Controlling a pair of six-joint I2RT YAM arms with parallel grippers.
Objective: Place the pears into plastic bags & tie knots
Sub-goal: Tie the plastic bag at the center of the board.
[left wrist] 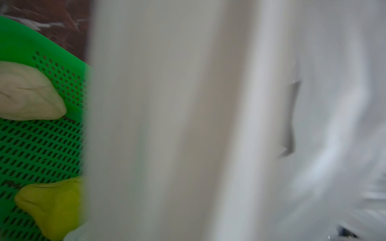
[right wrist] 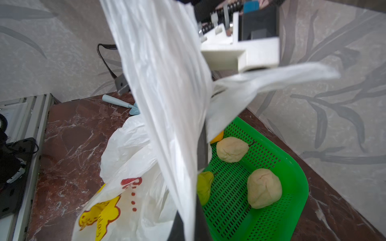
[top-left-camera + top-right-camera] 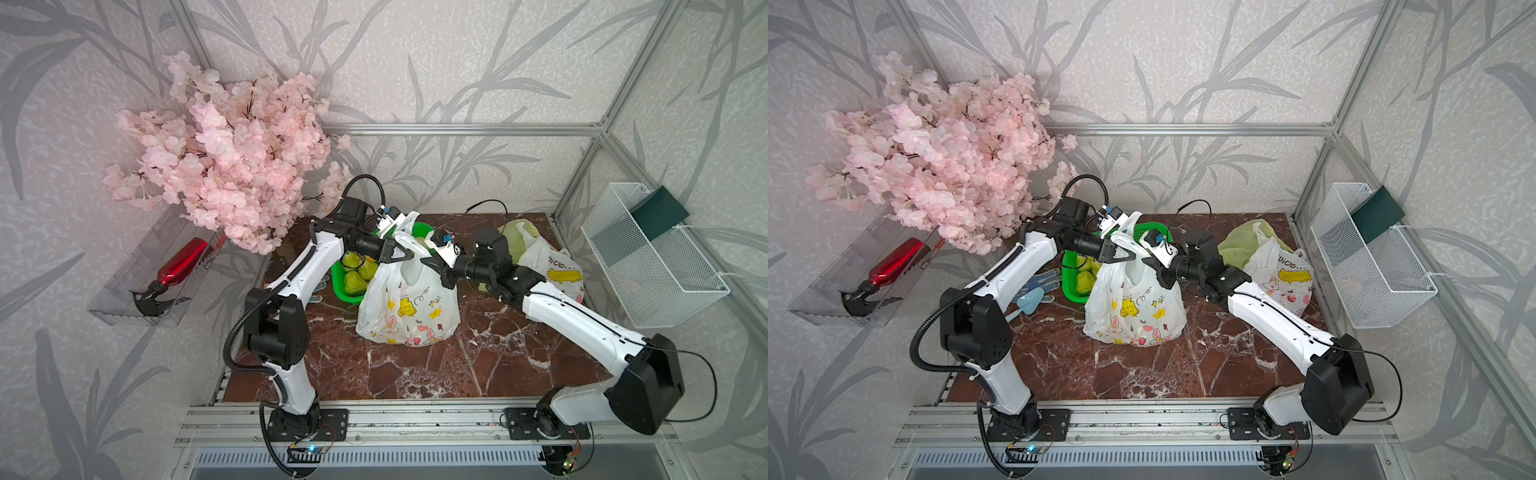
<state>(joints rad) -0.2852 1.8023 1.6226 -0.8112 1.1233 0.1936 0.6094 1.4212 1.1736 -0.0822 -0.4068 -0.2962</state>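
A white rabbit-print plastic bag (image 3: 409,309) (image 3: 1136,309) stands mid-table, its handles pulled up. My left gripper (image 3: 400,252) (image 3: 1124,252) is shut on one handle; white plastic fills the left wrist view and hides its jaws. My right gripper (image 3: 428,261) (image 3: 1148,262) is shut on the other handle, the strip (image 2: 167,104) running between its dark fingers (image 2: 202,154). Pears lie in the green mesh basket (image 3: 347,291) (image 2: 292,167): cream ones (image 2: 231,149) (image 2: 264,187) (image 1: 27,91) and green ones (image 3: 355,270) (image 1: 50,206). A yellow-green bag (image 3: 519,237) and a second white bag (image 3: 557,272) sit back right. I cannot make out knots.
A blue glove (image 3: 1040,280) and a light blue scoop (image 3: 1030,301) lie left of the basket. Pink blossom branches (image 3: 232,166) overhang the back left corner. A clear tray with a red bottle (image 3: 183,259) hangs on the left wall, a white wire basket (image 3: 648,257) on the right.
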